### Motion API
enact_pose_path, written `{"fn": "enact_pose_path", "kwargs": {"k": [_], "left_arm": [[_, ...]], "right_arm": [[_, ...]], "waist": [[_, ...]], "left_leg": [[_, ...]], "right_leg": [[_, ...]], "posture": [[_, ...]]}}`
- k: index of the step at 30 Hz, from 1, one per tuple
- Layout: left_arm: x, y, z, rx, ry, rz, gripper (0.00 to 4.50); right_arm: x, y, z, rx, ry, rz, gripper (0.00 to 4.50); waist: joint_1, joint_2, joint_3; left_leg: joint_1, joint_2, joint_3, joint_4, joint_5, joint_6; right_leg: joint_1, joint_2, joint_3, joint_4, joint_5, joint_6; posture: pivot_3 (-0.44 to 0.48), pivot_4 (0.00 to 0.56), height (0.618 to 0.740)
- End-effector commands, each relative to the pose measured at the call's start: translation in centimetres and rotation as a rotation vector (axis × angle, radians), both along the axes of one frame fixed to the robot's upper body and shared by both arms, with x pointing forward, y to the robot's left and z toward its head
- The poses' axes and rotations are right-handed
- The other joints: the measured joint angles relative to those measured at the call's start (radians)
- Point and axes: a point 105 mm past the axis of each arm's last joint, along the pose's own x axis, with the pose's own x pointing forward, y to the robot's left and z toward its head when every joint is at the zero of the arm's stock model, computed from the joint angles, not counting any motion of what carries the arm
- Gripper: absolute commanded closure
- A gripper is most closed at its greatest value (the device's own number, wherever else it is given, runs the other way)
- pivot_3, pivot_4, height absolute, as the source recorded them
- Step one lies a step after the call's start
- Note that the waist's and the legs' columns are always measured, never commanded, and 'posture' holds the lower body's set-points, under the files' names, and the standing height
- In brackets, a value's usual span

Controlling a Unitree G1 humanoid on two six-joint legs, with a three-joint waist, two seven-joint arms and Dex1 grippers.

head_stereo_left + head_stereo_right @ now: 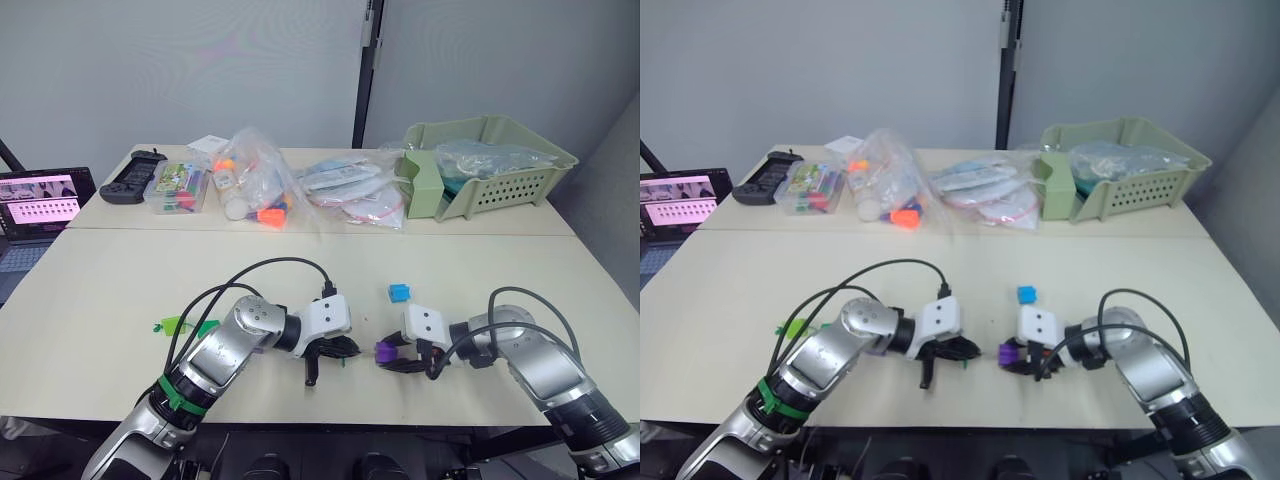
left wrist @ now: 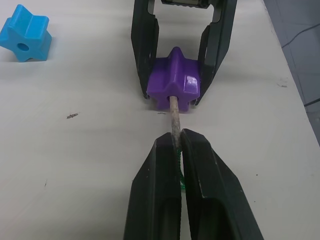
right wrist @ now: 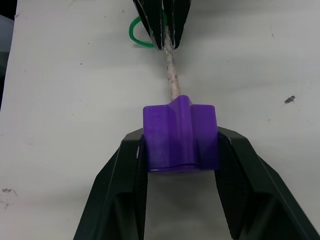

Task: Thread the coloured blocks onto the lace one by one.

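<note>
Table (image 1: 120, 290): pale, matte, smooth top made of two slabs with a seam across; faint specks show in the wrist views.
Basket (image 1: 520, 185): light green slotted plastic at the far right of the table, holding a clear bag.
Bags (image 1: 262, 185): crinkled clear plastic along the far edge, with orange and mixed toys inside.
Left arm: silver, bent inward low over the near edge of the table, with a green band near the elbow and black cables looping over it.
Right arm: silver, bent inward from the right to mirror the left, wrist low to the table.
Left gripper (image 2: 176, 141): two black tapered fingers pressed together on the lace's tip, pointing toward the right gripper.
Right gripper (image 3: 180, 145): black fingers clamped on opposite sides of the purple block, facing the left gripper, just apart from it.
Purple block (image 3: 180, 137): glossy moulded plastic, a star shape with pointed lobes; held at the table surface near the front edge, with the tip entering its centre hole.
Blue block (image 2: 24, 39): same notched shape, hole through the middle; lies loose on the table just behind the right gripper.
Lace (image 3: 136, 35): thin braided green cord curling beside the left fingers.
Tip (image 2: 174, 114): pale, stiff, rough-looking rod spanning the gap between the left fingers and the purple block.
</note>
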Motion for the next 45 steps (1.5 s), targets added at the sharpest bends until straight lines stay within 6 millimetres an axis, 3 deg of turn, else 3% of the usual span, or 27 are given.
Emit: {"fn": "enact_pose_path", "kwargs": {"k": [1,14,18,19,27,33,45], "left_arm": [[-0.2,-1.5,1.1,-0.036,-0.043,-0.059,4.5],[-1.0,-5.4,1.2,-0.125,-0.036,-0.136,4.5],[-0.7,-4.8,0.8,-0.124,0.002,-0.107,4.5],[-0.7,-4.5,0.8,-0.124,0.009,-0.108,3.78],[0.4,-0.9,0.9,-0.079,-0.006,-0.074,1.23],[0.6,0.8,-0.8,-0.011,-0.003,-0.037,1.19],[0.4,-0.9,-1.2,-0.046,0.024,-0.042,1.19]], "right_arm": [[0.0,0.9,0.8,0.023,-0.033,0.024,3.13],[0.1,1.3,0.8,0.032,-0.032,0.013,3.13],[0.1,1.2,0.8,0.032,-0.034,0.006,3.13],[0.1,1.2,0.8,0.032,-0.034,0.004,3.13],[0.1,0.8,0.5,0.021,-0.032,-0.012,3.13],[-0.1,0.4,0.5,0.012,-0.025,-0.018,3.13],[-0.7,-1.2,0.5,-0.016,-0.001,-0.065,3.13]], "waist": [[0.0,0.0,0.0],[0.003,0.0,0.0],[0.003,0.0,0.0],[0.002,0.0,0.0],[-0.002,0.0,0.0],[0.0,0.0,0.0],[0.003,0.0,0.0]], "left_leg": [[0.0,0.0,0.0,0.0,0.0,0.0],[0.0,-0.001,0.0,0.001,0.0,0.0],[0.0,-0.001,0.0,0.001,0.0,0.0],[0.0,-0.001,0.0,0.001,0.0,0.0],[0.0,0.0,0.0,0.001,0.0,0.0],[0.0,0.0,0.0,0.001,0.0,0.0],[-0.001,-0.001,0.0,0.002,0.0,0.0]], "right_leg": [[0.0,0.0,0.0,0.0,0.0,0.0],[0.001,0.0,0.0,0.0,0.0,0.0],[0.001,0.0,0.0,0.0,0.0,0.0],[0.001,0.0,0.0,0.0,0.0,0.0],[0.0,0.0,0.0,0.001,0.0,0.0],[0.0,0.0,0.0,0.0,0.0,0.0],[0.0,0.0,0.0,0.0,0.0,0.0]], "posture": [[0.0,0.15,0.74],[0.0,0.15,0.74],[0.0,0.15,0.74],[0.0,0.15,0.74],[0.0,0.15,0.74],[0.0,0.15,0.74],[0.0,0.15,0.74]]}}
